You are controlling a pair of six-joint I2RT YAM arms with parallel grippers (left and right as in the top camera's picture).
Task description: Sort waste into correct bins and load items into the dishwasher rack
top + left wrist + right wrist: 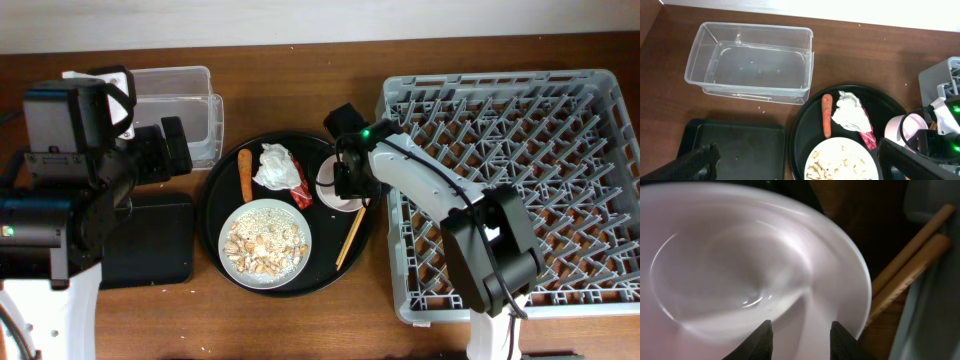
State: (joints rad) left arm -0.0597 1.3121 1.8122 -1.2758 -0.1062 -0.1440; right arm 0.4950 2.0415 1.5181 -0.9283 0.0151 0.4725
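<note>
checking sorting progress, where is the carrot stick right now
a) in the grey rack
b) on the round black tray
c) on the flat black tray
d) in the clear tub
b: the carrot stick lies on the round black tray next to the tissue, and the clear tub has nothing in it.

Large square grey plastic dishwasher rack [520, 170] on right part of brown wooden table [300, 325]. Large round black tray [222, 195] at centre, just beside rack's left edge. Clear plastic rectangular tub [185, 95] behind and left of round tray. Shallow flat black rectangular tray [150, 245] in front of tub, left of round tray.

On round tray:
- Pale grey-white round plate [228, 262] at front, beige crumbly food scraps [262, 245] on it.
- Orange carrot stick [244, 173] behind plate, at left.
- Crumpled white tissue [275, 165] right of carrot.
- Red wrapper [301, 191] touching tissue's right side.
- White round bowl [338, 200] at right.
- Pair of wooden chopsticks [350, 240] in front of bowl, between plate and rack.
</note>
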